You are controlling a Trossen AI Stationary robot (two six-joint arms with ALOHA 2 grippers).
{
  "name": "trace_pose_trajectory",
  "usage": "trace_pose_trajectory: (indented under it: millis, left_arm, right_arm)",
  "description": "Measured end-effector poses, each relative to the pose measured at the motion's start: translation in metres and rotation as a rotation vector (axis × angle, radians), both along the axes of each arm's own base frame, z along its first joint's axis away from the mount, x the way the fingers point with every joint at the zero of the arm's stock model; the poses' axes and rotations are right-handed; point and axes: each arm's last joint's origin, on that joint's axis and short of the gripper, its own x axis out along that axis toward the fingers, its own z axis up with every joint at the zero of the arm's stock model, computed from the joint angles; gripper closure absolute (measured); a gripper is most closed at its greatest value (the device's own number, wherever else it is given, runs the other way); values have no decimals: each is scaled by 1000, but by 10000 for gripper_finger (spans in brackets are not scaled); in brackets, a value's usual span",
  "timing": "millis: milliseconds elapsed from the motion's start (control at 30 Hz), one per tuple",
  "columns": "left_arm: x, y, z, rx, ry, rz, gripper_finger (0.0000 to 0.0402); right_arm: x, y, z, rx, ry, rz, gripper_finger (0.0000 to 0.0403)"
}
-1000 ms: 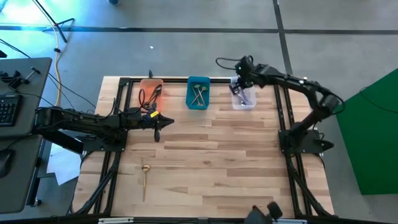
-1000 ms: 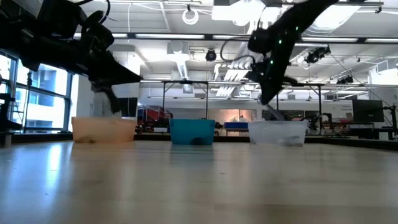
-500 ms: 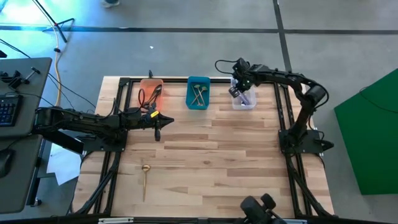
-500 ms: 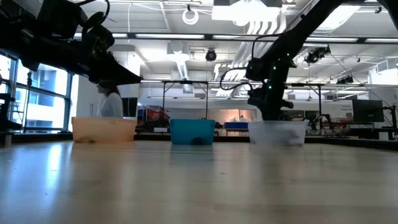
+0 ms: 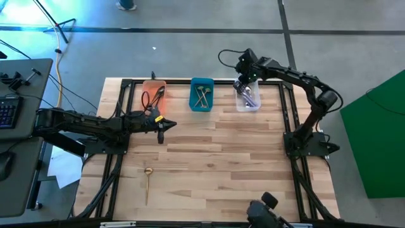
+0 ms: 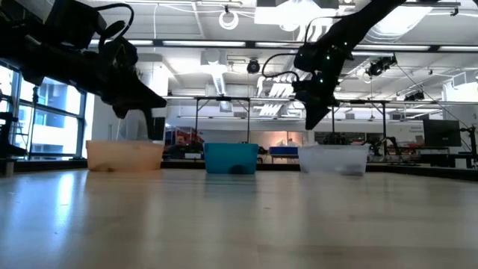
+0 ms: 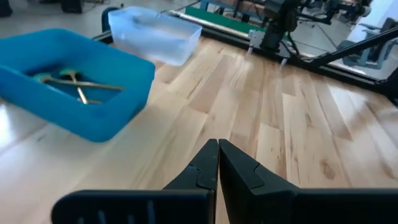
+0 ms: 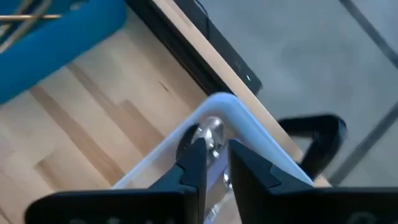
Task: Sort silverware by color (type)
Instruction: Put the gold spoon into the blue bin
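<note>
bench (image 5: 240,158): pale wood planks, smooth, light satin sheen
orange bin (image 5: 154,94): translucent plastic, upper left of the bench
teal bin (image 5: 202,95): opaque smooth plastic
clear bin (image 5: 248,98): frosted see-through plastic
gold spoon (image 5: 147,180): shiny metal, lower left
fingers (image 7: 205,168): matt black plastic
frame rails (image 5: 293,120): matt black metal

Three bins (image 5: 201,95) line the table's (image 5: 240,164) far edge; the near boards lie open except one gold spoon (image 5: 147,182).

A robotics lab: bright ceiling lights (image 6: 224,19), exposed ducts; rows of metal-framed workbenches (image 6: 224,101) behind the table (image 5: 209,164).
</note>
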Motion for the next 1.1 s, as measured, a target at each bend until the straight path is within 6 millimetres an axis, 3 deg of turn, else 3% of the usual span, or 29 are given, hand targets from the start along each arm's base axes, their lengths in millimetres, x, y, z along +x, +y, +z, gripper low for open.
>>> trace_pose_trajectory:
  millis: [133, 233, 500, 700, 867, 1100]
  left_arm:
    - [4, -7, 1, 3, 81, 28, 401]
    - [10, -14, 11, 31, 163, 55, 401]
    - [22, -36, 63, 23, 322, 100, 401]
    - [14, -49, 87, -123, 515, 207, 401]
    - [10, -67, 87, -278, 683, 288, 401]
    - [19, -107, 61, -521, 888, 394, 396]
  right_arm:
    - [4, 11, -6, -58, -125, 100, 395]
    - [6, 23, -14, -99, -279, 161, 393]
    - [9, 70, -29, -298, -768, 393, 402]
    - [-3, 91, -50, -354, -894, 527, 402]
    - [-10, 96, -61, -347, -889, 534, 402]
    - [-11, 101, -68, -304, -876, 568, 403]
